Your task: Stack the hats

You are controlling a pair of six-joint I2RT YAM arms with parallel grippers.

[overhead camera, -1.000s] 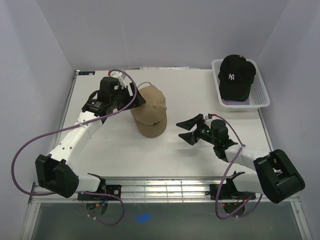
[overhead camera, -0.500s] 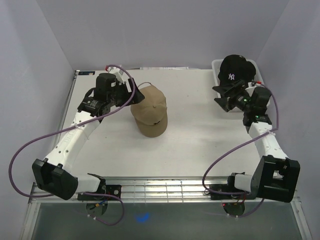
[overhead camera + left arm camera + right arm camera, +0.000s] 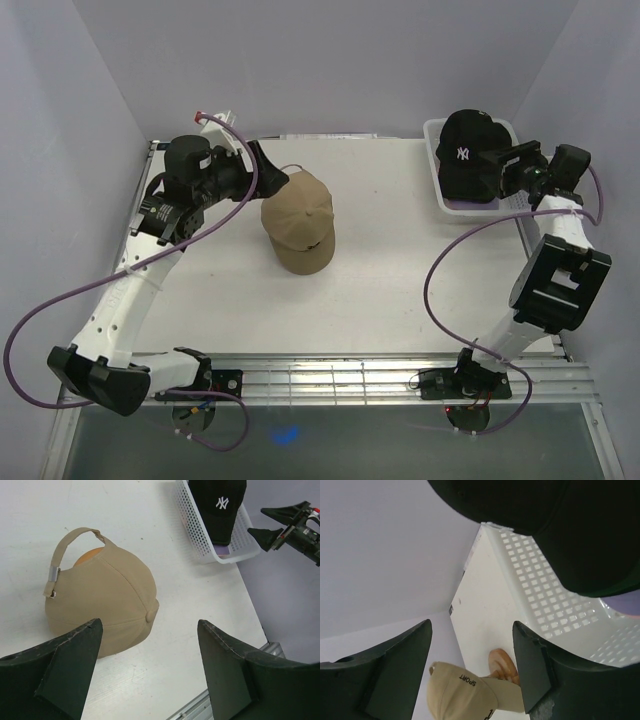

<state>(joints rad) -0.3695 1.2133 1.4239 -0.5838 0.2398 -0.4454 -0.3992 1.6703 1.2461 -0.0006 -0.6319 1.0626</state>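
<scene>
A tan cap sits on a wooden stand at the table's middle, brim toward the near edge. It also shows in the left wrist view and the right wrist view. A black cap with a white logo lies in the white basket at back right, on a lavender cap. My left gripper is open and empty, just left of and behind the tan cap. My right gripper is open and empty at the black cap's right side.
The wooden stand shows under the tan cap, and through its back opening. The mesh basket stands at the table's right edge. Grey walls close the back and both sides. A purple cable loops beside each arm.
My right arm has swung from the table's middle to the basket at back right, its open gripper now at the black cap. My left gripper has risen beside the tan cap.
</scene>
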